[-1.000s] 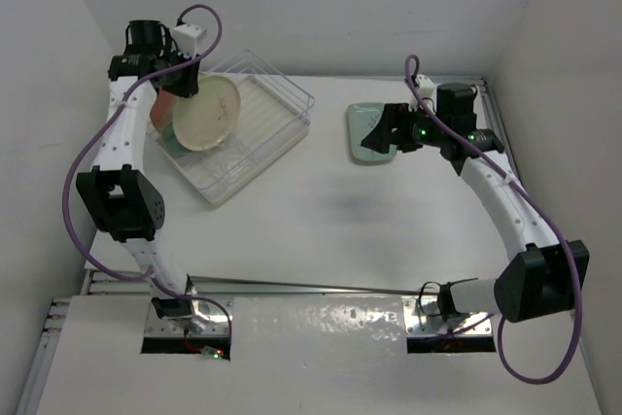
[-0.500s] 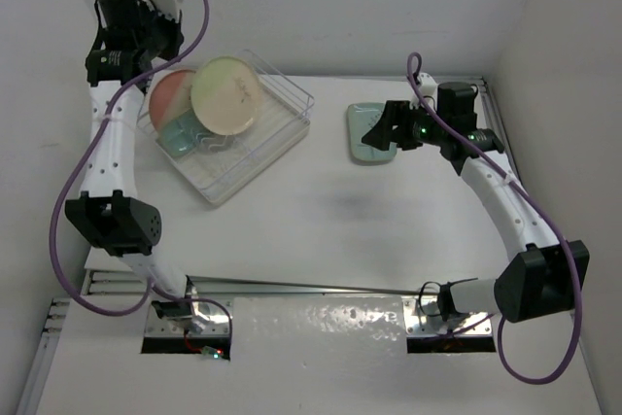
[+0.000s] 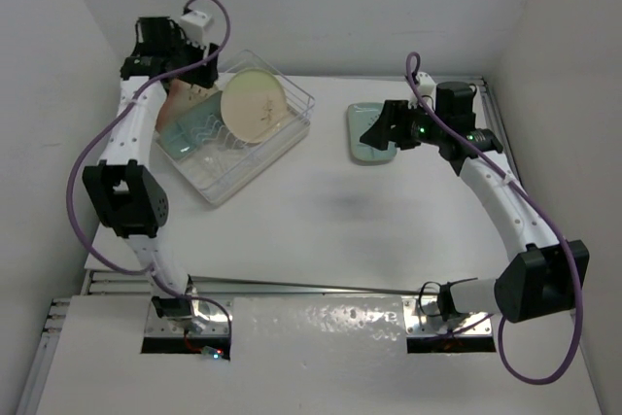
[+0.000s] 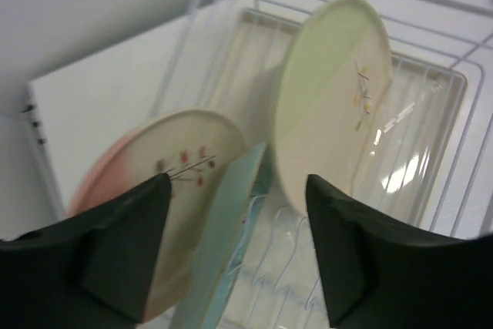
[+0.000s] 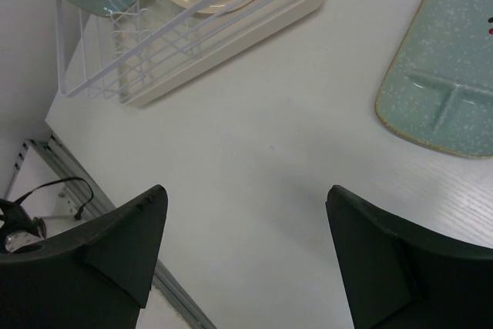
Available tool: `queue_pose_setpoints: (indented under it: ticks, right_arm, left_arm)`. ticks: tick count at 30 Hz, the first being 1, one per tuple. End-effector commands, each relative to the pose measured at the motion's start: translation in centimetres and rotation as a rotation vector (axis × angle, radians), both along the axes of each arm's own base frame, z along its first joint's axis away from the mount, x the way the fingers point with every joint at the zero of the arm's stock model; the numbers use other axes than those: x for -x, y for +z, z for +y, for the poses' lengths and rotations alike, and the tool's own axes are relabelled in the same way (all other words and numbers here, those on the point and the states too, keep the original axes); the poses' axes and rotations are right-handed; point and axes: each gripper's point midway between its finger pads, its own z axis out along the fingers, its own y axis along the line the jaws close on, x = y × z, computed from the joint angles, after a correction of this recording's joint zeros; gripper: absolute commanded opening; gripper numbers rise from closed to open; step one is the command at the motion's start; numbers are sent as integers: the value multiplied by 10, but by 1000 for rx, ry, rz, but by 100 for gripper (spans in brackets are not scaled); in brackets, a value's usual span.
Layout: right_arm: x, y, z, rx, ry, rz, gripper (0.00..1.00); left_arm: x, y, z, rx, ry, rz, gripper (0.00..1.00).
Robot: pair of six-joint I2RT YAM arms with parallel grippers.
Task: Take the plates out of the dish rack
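White walls close in on three sides of a white tabletop (image 3: 321, 211), seen from above. At ten o'clock on it sits the large rectangular dish rack (image 3: 272, 143), see-through sided with a ribbed whitish base. It is turned at an angle, its far corner close to the back wall and its left corner near the side wall.

Three plates stand on edge inside. A round pink-and-cream plate (image 4: 173, 179) is at the nine o'clock end, with a pale blue-green rounded-rectangular plate (image 4: 227, 236) just beside it. A round yellow-green-and-cream plate (image 4: 327, 90) stands toward three o'clock, inside the rack's rim.

My left gripper (image 4: 237, 190) hangs above the pink and blue-green plates with its fingers (image 4: 115, 260) spread wide, gripping nothing.

At one o'clock a flat pale blue-green plate (image 3: 367, 143) lies on the table near the back edge. My right gripper (image 5: 245, 190) hovers above its three o'clock side, fingers apart and empty.

A broad stretch of tabletop runs between the rack and the flat plate, and down to six o'clock, where my bases are bolted.
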Motion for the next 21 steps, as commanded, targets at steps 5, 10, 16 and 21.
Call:
queue_pose_setpoints:
  ticks: [5,10,16,21]
  right_arm:
    - [1,5,5,-2,19,-23,82]
    - [4,-2,3,11,15,-2,82]
    - [4,-2,2,18,13,-2,83]
    - [3,-3,3,17,10,-1,83]
  left_arm:
    - [-34,-42,-65,16,-118,26,98]
    - [-55,-62,-69,45,-82,50,96]
    - [-58,-94,-68,51,-66,113,65]
    - [-61,-111,-72,79,-63,136,57]
